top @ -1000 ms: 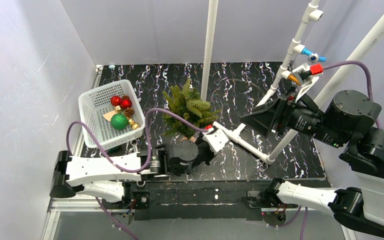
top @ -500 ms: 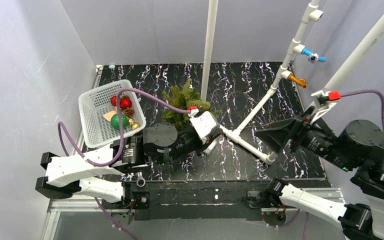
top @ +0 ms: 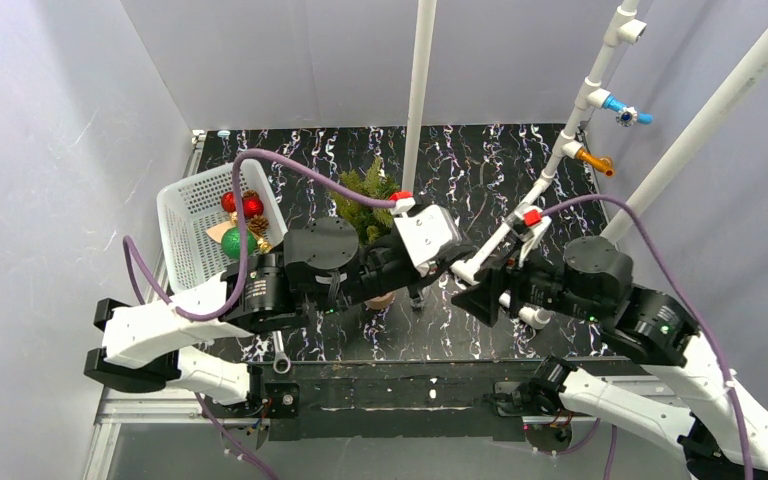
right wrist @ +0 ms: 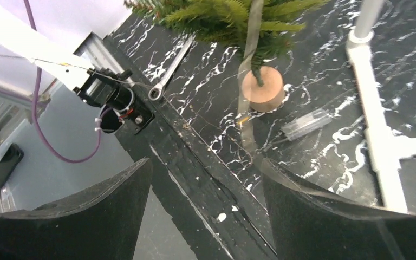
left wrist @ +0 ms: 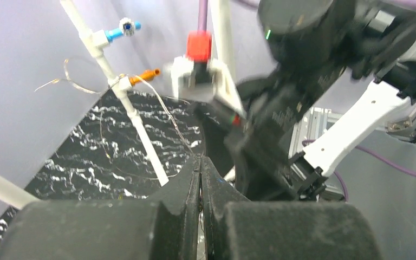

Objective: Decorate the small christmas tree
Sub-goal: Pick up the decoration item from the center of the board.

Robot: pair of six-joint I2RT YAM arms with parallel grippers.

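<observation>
- Left wrist view: the left gripper's [left wrist: 200, 162] fingers are pressed tight together.
- Right gripper's [right wrist: 206, 169] fingers stand wide apart, gripping nothing.
- Tree [right wrist: 225, 16] stands upright beyond their gap, untouched.

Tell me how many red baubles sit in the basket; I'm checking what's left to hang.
2. Both red baubles lie side by side toward the far right of the white basket. The left arm covers its near end, so more may be hidden.

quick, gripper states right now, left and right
left gripper: closed, pinching a thin wire
right gripper: open, holding nothing
</observation>
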